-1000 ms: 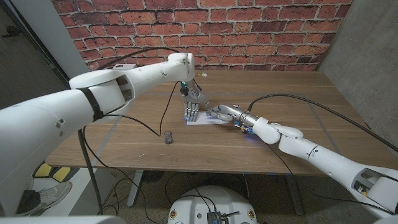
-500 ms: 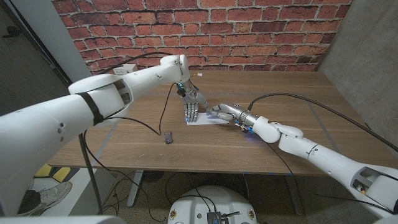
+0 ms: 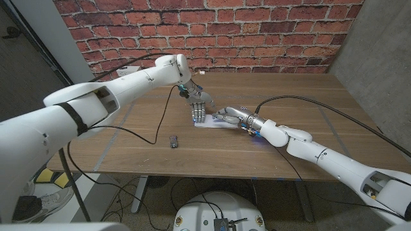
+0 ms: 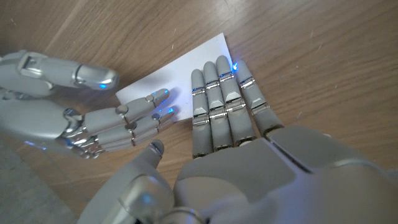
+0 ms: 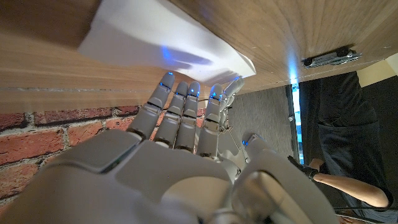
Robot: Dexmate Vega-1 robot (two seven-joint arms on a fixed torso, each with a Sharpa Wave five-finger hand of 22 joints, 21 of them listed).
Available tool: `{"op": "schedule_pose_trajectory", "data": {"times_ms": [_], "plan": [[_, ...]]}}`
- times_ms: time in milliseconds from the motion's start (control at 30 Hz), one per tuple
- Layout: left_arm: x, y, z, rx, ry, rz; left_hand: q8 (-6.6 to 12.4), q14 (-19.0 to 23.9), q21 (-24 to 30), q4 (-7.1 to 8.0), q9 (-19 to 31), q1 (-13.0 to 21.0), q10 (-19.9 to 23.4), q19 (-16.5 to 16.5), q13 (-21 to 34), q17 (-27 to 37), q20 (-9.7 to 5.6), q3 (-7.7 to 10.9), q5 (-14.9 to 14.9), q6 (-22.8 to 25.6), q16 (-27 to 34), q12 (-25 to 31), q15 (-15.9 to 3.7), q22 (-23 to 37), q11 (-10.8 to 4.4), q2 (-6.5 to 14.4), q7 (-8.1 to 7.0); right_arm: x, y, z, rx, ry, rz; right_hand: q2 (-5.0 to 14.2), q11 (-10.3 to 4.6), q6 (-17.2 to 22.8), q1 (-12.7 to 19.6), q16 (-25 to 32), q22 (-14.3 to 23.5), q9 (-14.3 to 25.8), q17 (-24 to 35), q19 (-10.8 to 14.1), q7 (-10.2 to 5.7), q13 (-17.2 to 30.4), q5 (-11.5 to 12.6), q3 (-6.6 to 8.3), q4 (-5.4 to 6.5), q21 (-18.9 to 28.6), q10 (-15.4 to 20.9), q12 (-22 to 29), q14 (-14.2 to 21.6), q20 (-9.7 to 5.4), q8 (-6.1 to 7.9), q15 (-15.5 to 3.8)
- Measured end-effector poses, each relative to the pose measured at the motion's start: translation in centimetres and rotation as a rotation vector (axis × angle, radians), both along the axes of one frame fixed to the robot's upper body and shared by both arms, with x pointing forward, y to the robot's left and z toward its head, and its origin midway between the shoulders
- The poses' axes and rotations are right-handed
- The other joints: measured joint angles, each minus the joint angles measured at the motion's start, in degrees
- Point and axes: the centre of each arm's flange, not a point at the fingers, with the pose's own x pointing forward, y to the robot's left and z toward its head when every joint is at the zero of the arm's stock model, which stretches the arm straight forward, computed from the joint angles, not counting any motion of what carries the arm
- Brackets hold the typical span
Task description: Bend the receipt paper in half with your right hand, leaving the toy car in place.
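**A:** Start on the left. What do you see of your left hand (image 3: 198,108)?

**B:** Its fingers (image 4: 217,106) are straight and pressed side by side, lying on the left part of the receipt paper (image 3: 215,125). It holds nothing; it only presses the sheet to the table (image 3: 308,102).

**A:** And the toy car (image 3: 173,142)?

**B:** You find it on the wood nearer than that hand and a little to its left, apart from the paper and from both hands.

**A:** Now your right hand (image 3: 229,115).

**B:** It comes in from the right, fingers (image 4: 134,118) loosely together and slightly curled, tips on the sheet just beside the left hand's fingers. The thumb (image 4: 68,71) stands apart from them. I cannot tell whether it pinches the edge.

**A:** How does the paper lie?

**B:** White, mid-table, under both sets of fingertips. In your right wrist view one edge (image 5: 239,62) curls up off the wood.
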Motion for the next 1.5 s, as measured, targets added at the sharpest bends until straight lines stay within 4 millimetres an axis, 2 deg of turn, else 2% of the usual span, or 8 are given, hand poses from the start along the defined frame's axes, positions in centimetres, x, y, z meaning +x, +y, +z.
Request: {"op": "schedule_pose_trajectory", "data": {"times_ms": [333,400,633,800,933,1200,1367,1500], "plan": [[-3.5,2.0,2.5,-0.247,-0.234,-0.129,-2.27,-5.1,-1.5,-0.80,0.3,0.9,-5.9,-4.1,0.8,0.5,0.46,1.25,0.0,-7.4,-1.1,-1.8,-0.34,0.0,-0.58,0.2,-2.65,-0.3,0.0,0.0,-0.001,-0.002,-0.002,0.00,0.00,0.0,0.0,-0.3,0.0,0.0,0.3,0.0,0.00,0.0,0.0,0.24,-0.24,0.0,0.0,-0.3,0.0,0.00,0.00,0.00],[-4.0,1.8,3.1,-0.305,-0.296,-0.163,-2.86,-7.4,-2.4,-1.25,-0.1,1.1,-8.8,-5.8,0.8,0.5,0.96,1.70,0.0,-10.4,-1.6,-2.5,-0.54,0.0,-0.91,0.5,-3.61,-0.4,0.1,0.1,0.001,-0.002,0.000,0.00,0.00,0.0,0.0,-0.3,0.0,0.0,0.3,0.0,0.00,0.0,0.0,0.24,-0.24,0.0,0.0,-0.3,0.0,0.00,0.00,0.00],[-5.9,3.9,2.8,-0.476,-0.450,-0.197,-3.30,-18.6,-5.6,-2.78,-2.3,1.8,-20.6,-11.8,-0.2,-0.2,2.13,2.78,0.0,-22.4,-3.0,-3.7,0.19,-0.1,-1.68,-0.2,-7.82,-0.9,0.0,0.6,0.051,0.018,0.020,0.06,-0.02,0.0,0.4,-0.3,0.0,0.0,0.3,0.0,-0.02,0.0,0.0,0.62,-0.61,-0.1,0.0,-0.5,0.0,0.00,-0.14,0.00],[-6.5,5.1,2.0,-0.543,-0.496,-0.192,-3.30,-22.5,-6.5,-3.09,-2.8,1.8,-24.0,-13.9,-0.9,-0.5,2.44,3.08,0.0,-25.5,-3.2,-3.7,0.18,-0.2,-1.87,-0.2,-9.09,-1.3,-0.3,1.2,0.120,0.043,0.050,0.59,-0.19,-1.0,1.8,-0.3,0.0,0.0,0.3,0.0,-0.31,0.0,0.0,1.43,-1.42,-0.2,-0.9,-0.8,-0.2,0.02,-0.44,0.21],[-7.0,6.2,1.7,-0.632,-0.565,-0.191,-3.30,-25.2,-7.3,-3.78,-3.1,2.1,-26.0,-15.0,-1.4,-0.8,2.33,3.33,0.0,-26.8,-3.4,-3.7,-0.32,-0.2,-1.94,-0.5,-9.85,-1.8,-0.8,2.1,0.225,0.072,0.084,1.16,-0.48,-3.1,3.7,-0.9,0.0,0.0,0.4,-1.3,-0.62,0.0,-0.3,1.79,-3.18,-0.7,-3.2,-1.3,-2.3,0.64,-0.85,0.26],[-7.3,8.6,0.2,-0.772,-0.645,-0.184,-3.52,-31.9,-9.5,-5.70,-3.7,2.5,-31.8,-17.8,-3.4,-1.5,1.19,4.12,0.0,-32.3,-3.6,-3.7,-1.20,-0.6,-3.30,-1.0,-12.63,-2.4,-2.3,3.8,0.431,0.117,0.139,0.15,-1.36,-8.8,5.6,-1.9,-0.3,0.0,0.8,-4.1,-1.56,0.0,-0.9,1.42,-5.86,-1.9,-8.4,-1.8,-6.3,2.08,-1.07,0.51],[-7.2,10.2,-1.0,-0.853,-0.667,-0.179,-3.52,-35.9,-10.7,-6.60,-4.0,2.8,-35.4,-19.2,-4.8,-1.8,-0.26,4.41,0.0,-36.0,-3.6,-3.7,-1.68,-0.7,-4.06,-1.2,-14.10,-2.6,-3.4,4.5,0.555,0.143,0.161,-0.16,-1.72,-11.4,5.9,-2.0,-0.3,0.0,0.7,-5.3,-1.95,0.0,-0.9,0.69,-6.58,-2.3,-11.0,-1.8,-7.9,3.22,-1.28,0.93],[-6.3,11.7,-2.6,-0.865,-0.649,-0.131,-3.52,-38.7,-11.5,-7.11,-4.0,3.5,-37.3,-20.4,-5.8,-1.8,-1.41,4.55,0.0,-37.9,-3.8,-3.7,-1.83,-0.7,-4.85,-1.3,-14.20,-2.6,-3.8,4.8,0.614,0.162,0.176,-1.16,-1.64,-12.5,5.5,-2.4,-0.3,0.0,0.6,-5.8,-2.08,0.0,-0.9,0.47,-6.80,-2.5,-11.7,-1.8,-9.0,3.79,-1.28,1.36]]}}
